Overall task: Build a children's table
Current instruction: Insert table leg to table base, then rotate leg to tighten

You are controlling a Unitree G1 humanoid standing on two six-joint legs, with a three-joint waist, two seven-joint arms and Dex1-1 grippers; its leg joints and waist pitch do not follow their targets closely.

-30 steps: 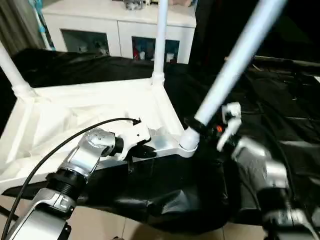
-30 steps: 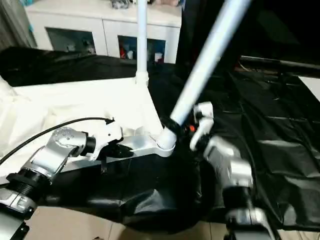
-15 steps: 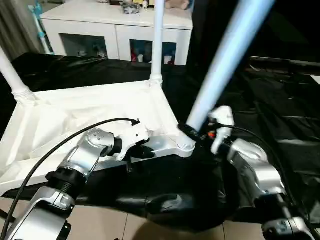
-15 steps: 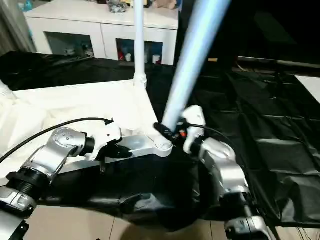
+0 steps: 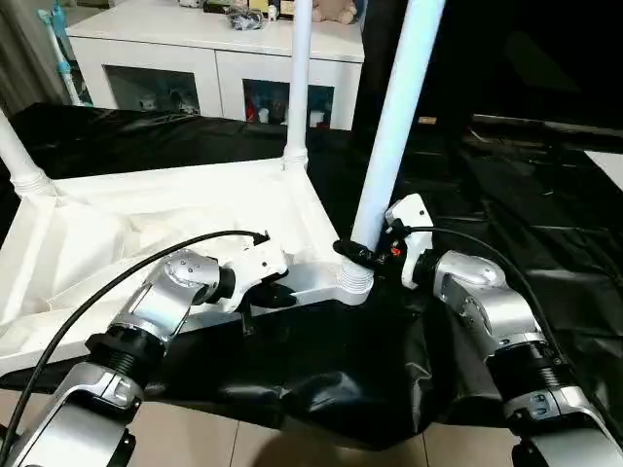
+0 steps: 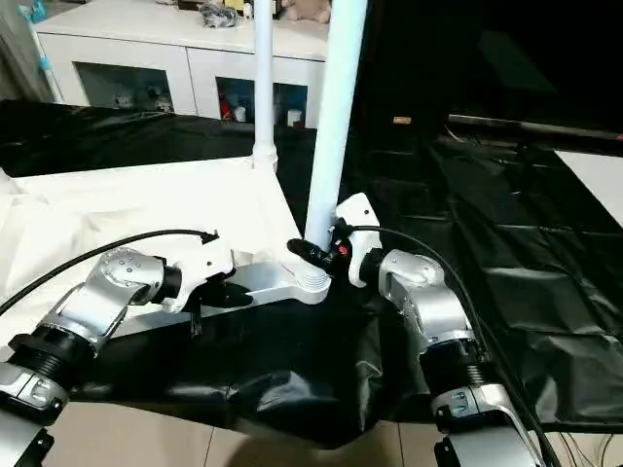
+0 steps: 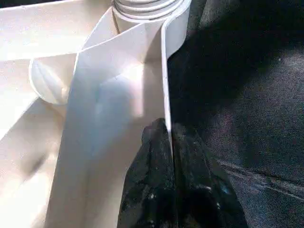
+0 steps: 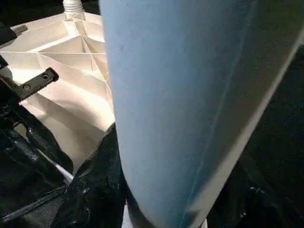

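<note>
The children's table [image 5: 146,224] lies upside down on a black sheet, ribbed underside up. Legs stand in its far-left corner [image 5: 18,156] and its back corner [image 5: 297,88]. A third leg [image 5: 394,126] stands almost upright in the near corner socket [image 5: 355,282]. My right gripper [image 5: 365,251] is shut on this leg just above the socket; in the right wrist view the leg [image 8: 180,104] sits between the black fingers [image 8: 95,190]. My left gripper [image 5: 282,295] is shut on the table's near rim [image 7: 164,71], its fingers [image 7: 190,190] pinching the thin edge.
A white cabinet with glass doors [image 5: 214,68] stands behind the table. The black sheet [image 5: 526,195] spreads to the right and hangs over the front edge. Tiled floor [image 5: 243,438] shows below it. A black cable [image 5: 146,263] arcs over my left forearm.
The held leg has swung from a strong rightward tilt to nearly upright in the near corner socket. My right arm followed it in. The left gripper kept its grip on the rim.
</note>
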